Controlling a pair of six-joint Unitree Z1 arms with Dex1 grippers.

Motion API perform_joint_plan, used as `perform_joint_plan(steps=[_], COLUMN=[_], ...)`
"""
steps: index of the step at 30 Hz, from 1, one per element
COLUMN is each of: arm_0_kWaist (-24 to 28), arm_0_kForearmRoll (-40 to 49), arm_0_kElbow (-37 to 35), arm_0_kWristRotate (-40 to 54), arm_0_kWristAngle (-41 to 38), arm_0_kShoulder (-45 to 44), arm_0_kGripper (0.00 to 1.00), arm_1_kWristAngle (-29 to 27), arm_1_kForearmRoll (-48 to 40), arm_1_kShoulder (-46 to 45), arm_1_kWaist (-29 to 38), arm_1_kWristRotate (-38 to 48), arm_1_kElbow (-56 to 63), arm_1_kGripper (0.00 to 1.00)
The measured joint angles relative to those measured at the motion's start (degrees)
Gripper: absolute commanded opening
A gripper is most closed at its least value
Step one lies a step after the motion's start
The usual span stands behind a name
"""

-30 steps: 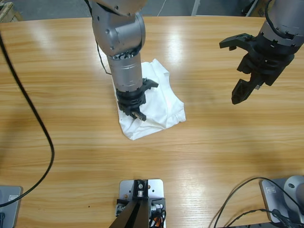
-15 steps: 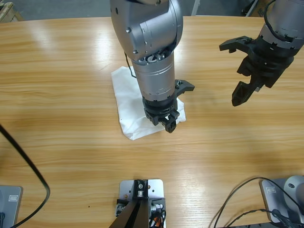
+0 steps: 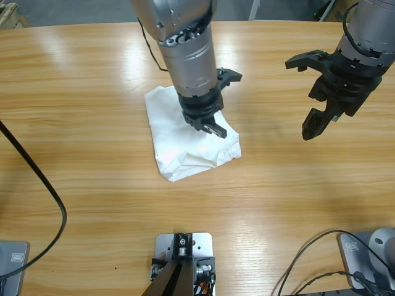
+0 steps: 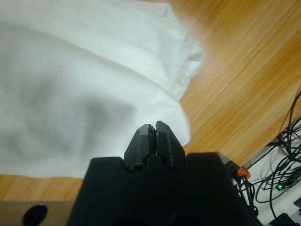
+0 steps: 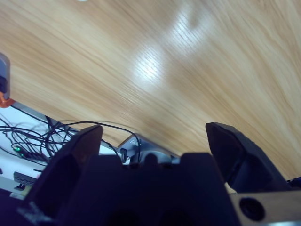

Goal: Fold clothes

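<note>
Left pincer (image 3: 211,125) closed and empty over the folded plain white cotton T-shirt (image 3: 179,145) on the wooden tabletop (image 3: 80,185); right pincer (image 3: 308,92) wide open, empty, far right.

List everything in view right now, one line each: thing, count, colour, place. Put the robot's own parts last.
T-shirt: one, white, folded into a compact bundle, lying on the table left of centre.
Table: one, light wood, long, under everything.
Cables: several, black, one looping over the table's left part, others at the lower right edge.
Left gripper: one, black, jaws shut, over the T-shirt's upper right part, holding nothing.
Right gripper: one, black, jaws open, over bare table at the right, apart from the T-shirt.
</note>
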Motion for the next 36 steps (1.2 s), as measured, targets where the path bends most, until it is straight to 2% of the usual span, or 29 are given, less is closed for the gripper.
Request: perform_joint_plan(steps=[8,17,36], arm_0_kWaist=[-3.6,-3.6,-3.6], arm_0_kForearmRoll=[0.0,-0.7,-2.6], arm_0_kElbow=[-0.7,1.2,1.5], arm_0_kWristRotate=[-2.7,-5.4,-10.8], arm_0_kWristAngle=[-0.5,-0.8,-7.6], arm_0_kShoulder=[1.8,3.7,5.1], arm_0_kGripper=[0.0,0.0,0.0], arm_1_kWristAngle=[0.0,0.0,0.0], arm_1_kForearmRoll=[0.0,0.0,0.0], arm_1_kShoulder=[0.0,0.0,-0.2], arm_1_kWaist=[0.0,0.0,-0.5], arm_1_kWristRotate=[0.0,0.0,0.0], arm_1_kElbow=[0.3,1.0,1.6], arm_1_kGripper=[0.885,0.886,0.885])
